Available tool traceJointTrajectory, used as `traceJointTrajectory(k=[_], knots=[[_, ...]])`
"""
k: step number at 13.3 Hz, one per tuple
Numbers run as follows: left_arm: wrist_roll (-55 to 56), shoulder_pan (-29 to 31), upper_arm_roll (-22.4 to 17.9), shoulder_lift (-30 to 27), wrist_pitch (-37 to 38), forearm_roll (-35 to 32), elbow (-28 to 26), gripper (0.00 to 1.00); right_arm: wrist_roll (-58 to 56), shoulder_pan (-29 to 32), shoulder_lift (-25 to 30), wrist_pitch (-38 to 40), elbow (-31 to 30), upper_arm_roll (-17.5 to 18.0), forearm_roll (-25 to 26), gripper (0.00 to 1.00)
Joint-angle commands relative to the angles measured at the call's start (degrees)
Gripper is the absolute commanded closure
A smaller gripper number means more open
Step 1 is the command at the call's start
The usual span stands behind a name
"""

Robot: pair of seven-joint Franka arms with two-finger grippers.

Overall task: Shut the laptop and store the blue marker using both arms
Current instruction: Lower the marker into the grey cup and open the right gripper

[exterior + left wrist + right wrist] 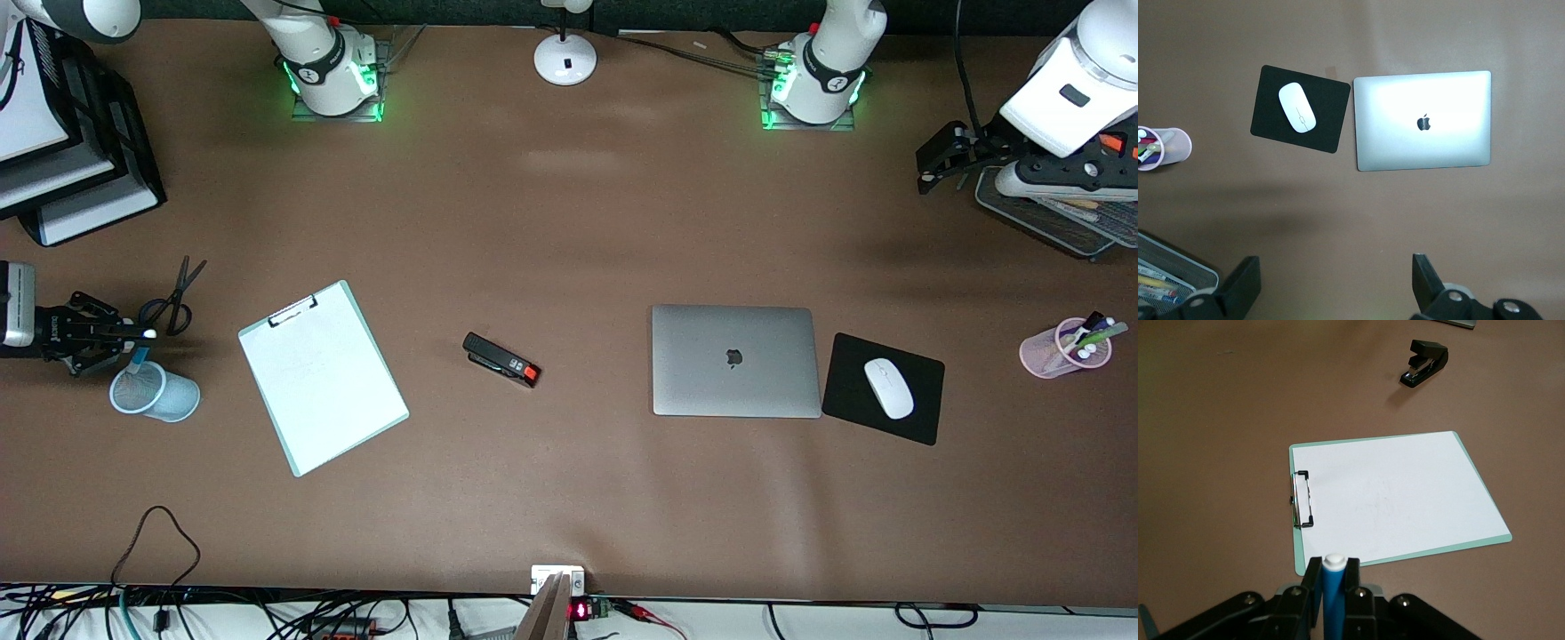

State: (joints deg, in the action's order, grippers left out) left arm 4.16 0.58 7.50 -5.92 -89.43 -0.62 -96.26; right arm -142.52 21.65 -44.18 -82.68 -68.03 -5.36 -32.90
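Note:
The laptop (733, 360) lies shut on the table, lid up with the apple logo showing; it also shows in the left wrist view (1423, 120). My right gripper (142, 335) is shut on the blue marker (139, 359), held with its white end up over a light-blue mesh cup (156, 393) at the right arm's end of the table. In the right wrist view the blue marker (1335, 590) sits between the fingers of the right gripper (1333, 570). My left gripper (929, 169) is open and empty, up in the air beside a mesh tray; in the left wrist view the left gripper (1335, 270) shows bare table between its fingers.
A clipboard (322, 375), black stapler (502, 359) and scissors (175, 298) lie on the table. A mouse (888, 388) sits on a black mouse pad (920, 418) beside the laptop. A pink pen cup (1062, 348), mesh tray (1080, 222) and stacked paper trays (71, 169) stand at the table's ends.

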Motion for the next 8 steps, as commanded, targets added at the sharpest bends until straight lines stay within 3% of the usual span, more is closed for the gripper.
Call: traceJointTrajectory(k=[1,8], knots=[[-0.9,0.0,-0.1,-0.3,-0.3,0.4,0.1,0.00,-0.5,0.9,-2.6,1.4,5.2,1.6,-0.6,1.00],[-0.9,0.0,-0.1,-0.2,-0.4,0.3,0.0,0.00,-3.6,0.9,-5.2,0.9,8.0,2.4,-0.5,0.99]])
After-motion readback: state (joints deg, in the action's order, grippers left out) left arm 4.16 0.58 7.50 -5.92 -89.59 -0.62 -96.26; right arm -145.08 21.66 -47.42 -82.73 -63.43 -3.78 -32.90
